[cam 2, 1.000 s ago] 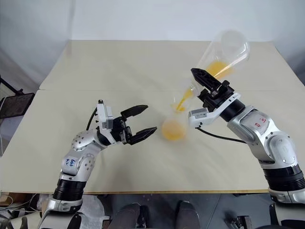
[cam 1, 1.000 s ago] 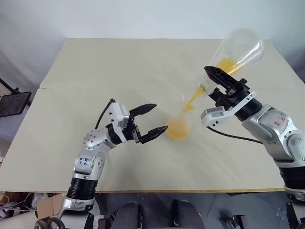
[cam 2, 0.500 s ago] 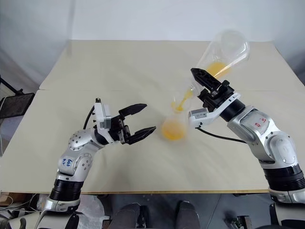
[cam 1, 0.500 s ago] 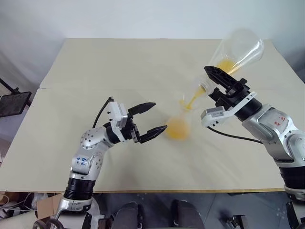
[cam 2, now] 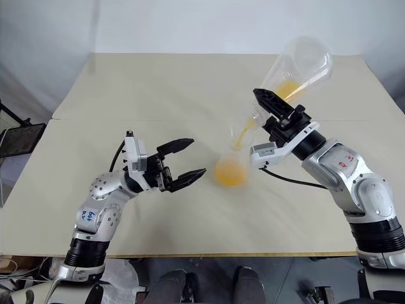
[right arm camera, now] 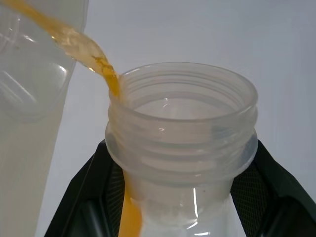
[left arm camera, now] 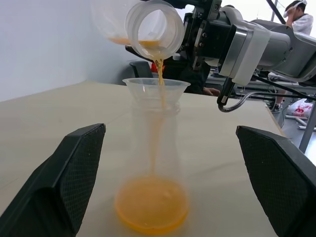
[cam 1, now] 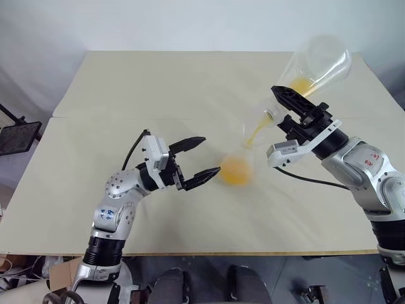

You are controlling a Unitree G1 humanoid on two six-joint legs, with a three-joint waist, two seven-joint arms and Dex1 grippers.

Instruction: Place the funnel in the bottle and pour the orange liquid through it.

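The small clear bottle stands upright at the table's middle, with the clear funnel seated in its neck. Orange liquid pools in its base. My right gripper is shut on the neck of a large clear conical flask, tilted mouth-down above the funnel. A thin orange stream runs from the flask's threaded mouth into the funnel, and some liquid remains in the flask. My left gripper is open just left of the bottle, its fingers pointing toward the bottle without touching it.
The beige table is made of two boards with a seam running across it. A black stand sits beyond the left edge. In the left wrist view, a seated person and furniture show behind the table.
The orange liquid keeps flowing from the flask through the funnel. Both grippers and the bottle hold their places.
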